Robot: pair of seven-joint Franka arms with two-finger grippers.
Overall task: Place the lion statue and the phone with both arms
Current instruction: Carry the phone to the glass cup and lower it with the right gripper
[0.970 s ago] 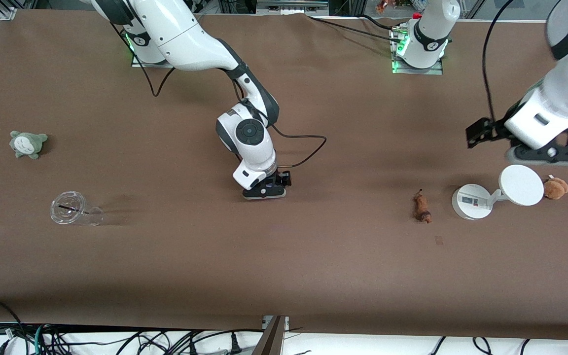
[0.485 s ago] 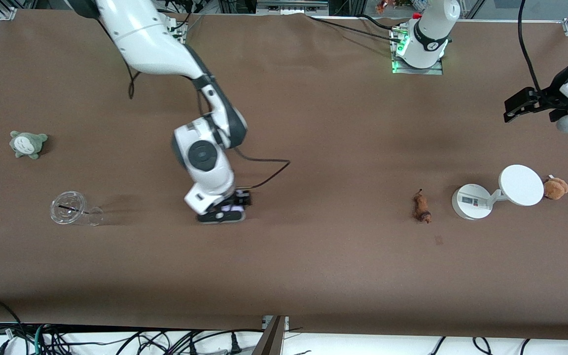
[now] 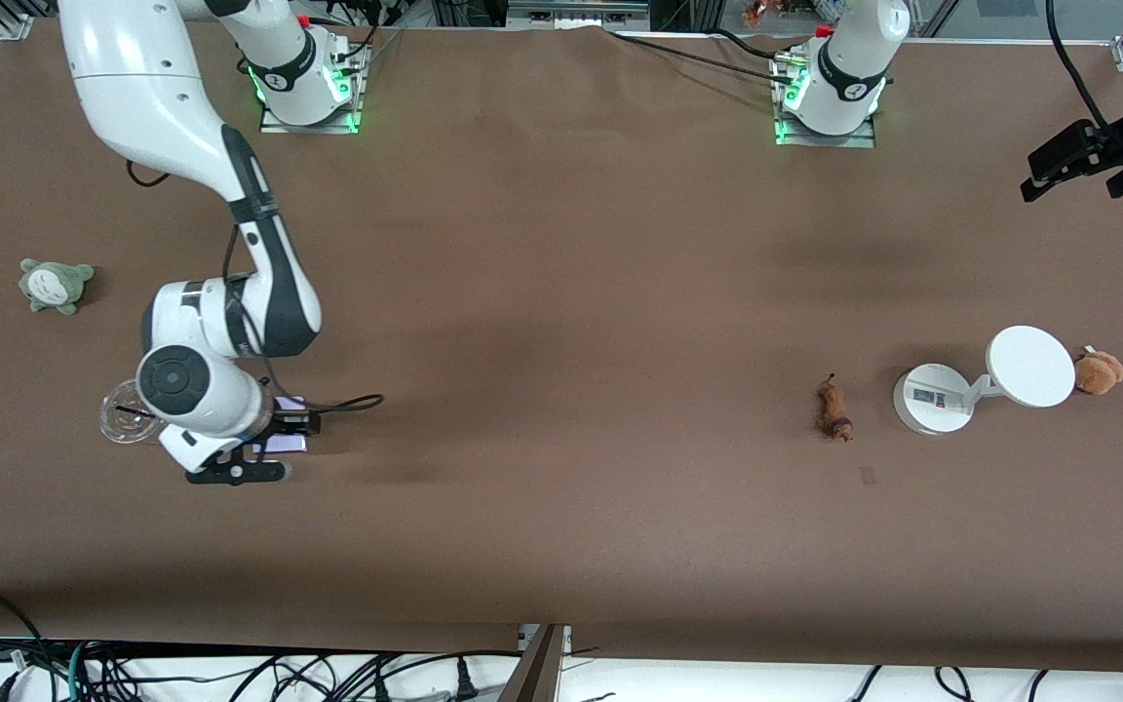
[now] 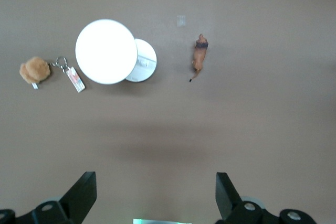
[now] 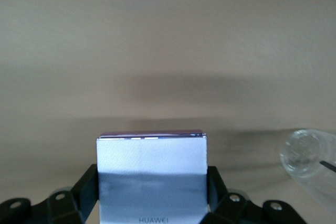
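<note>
Right claw point(image 3: 264, 450) grips the phone point(image 5: 151, 174) just beside the clear cup point(image 3: 135, 412); lower it flat, clear of the cup. Left claw point(image 4: 152, 195), wide, is high above the desk, not yet over the lion statue point(image 3: 833, 409).

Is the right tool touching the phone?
Touching. The right wrist view shows the right tool with its fingers pressed against both sides of the phone.

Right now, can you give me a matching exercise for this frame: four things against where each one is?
Things:
1. phone
2. lion statue
3. clear cup
4. brown plush

Places:
A. standing beside the right end effector
B. beside the white stand's disc
C. held in the right end effector
D. on the table beside the stand's round base

Pairs: 1-C, 2-D, 3-A, 4-B
</note>
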